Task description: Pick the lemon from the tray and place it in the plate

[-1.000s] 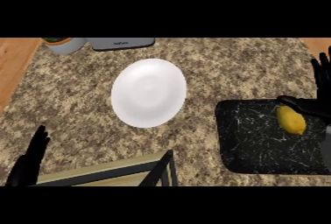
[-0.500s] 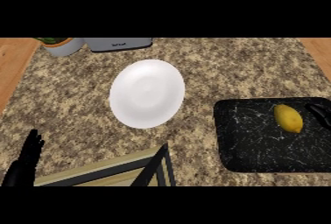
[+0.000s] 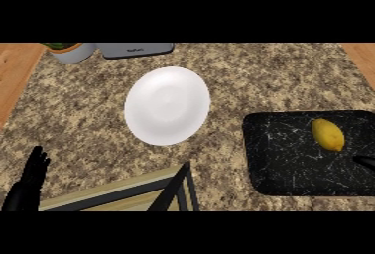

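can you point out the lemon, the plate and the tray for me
lemon (image 3: 327, 134), head view, middle of its yellow skin
plate (image 3: 167, 105), head view, centre of the white dish
tray (image 3: 289, 163), head view, bare dark surface left of and below the lemon

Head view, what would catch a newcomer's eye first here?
The white plate at the middle of the speckled counter stands out first. Next comes the yellow lemon lying on the black tray at the right. The left hand rests open at the lower left edge.
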`<action>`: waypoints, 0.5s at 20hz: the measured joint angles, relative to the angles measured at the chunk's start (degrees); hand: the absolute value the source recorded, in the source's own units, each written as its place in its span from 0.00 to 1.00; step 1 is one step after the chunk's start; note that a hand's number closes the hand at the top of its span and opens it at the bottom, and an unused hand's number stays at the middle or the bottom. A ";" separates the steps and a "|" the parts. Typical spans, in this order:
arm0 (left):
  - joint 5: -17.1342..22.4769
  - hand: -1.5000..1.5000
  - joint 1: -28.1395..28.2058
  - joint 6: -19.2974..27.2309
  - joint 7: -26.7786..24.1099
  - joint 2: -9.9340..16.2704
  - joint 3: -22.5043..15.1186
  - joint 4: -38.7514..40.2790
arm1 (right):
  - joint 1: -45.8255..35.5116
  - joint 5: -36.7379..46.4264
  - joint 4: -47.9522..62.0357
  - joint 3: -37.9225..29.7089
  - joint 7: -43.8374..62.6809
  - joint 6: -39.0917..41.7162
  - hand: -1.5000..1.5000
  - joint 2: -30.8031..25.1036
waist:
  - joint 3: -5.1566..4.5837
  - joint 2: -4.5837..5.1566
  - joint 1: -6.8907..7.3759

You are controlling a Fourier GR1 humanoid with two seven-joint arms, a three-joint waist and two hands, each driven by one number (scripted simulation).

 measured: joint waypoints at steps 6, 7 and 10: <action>-0.03 0.50 -1.51 -0.83 -0.32 0.04 -0.73 0.83 | 1.61 1.57 -0.61 1.41 9.20 3.17 0.00 -7.83 | 0.03 0.16 1.21; -0.06 0.50 -1.89 -1.06 -0.37 0.04 -0.89 1.01 | 1.63 1.66 -0.36 1.64 10.51 3.77 0.00 -8.84 | 0.02 0.21 1.53; -0.16 0.50 -2.66 -1.41 -0.34 0.08 -1.32 1.40 | 1.98 1.81 -0.20 2.76 13.95 6.05 0.00 -11.43 | 0.01 0.23 2.13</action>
